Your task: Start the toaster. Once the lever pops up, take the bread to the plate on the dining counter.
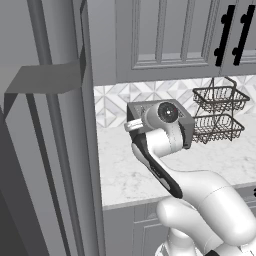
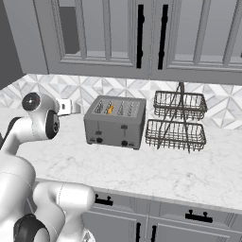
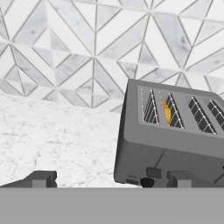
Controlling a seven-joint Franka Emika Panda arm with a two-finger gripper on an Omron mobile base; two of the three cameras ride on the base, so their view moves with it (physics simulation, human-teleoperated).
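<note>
The grey toaster stands on the marble counter against the tiled wall, and my arm partly covers the toaster in the left base view. An orange-tan edge of bread sits low in one of the top slots. In the hand view the toaster is ahead and to the right, with the bread in its second slot. A small dark lever shows on its front, above a round black knob. My gripper is open and empty, a short way left of the toaster. The plate and the dining counter are out of view.
A two-tier wire basket rack stands right of the toaster. Grey upper cabinets hang low over the counter. A tall grey panel walls off the counter's left end. Drawers with black handles run below the counter's front edge.
</note>
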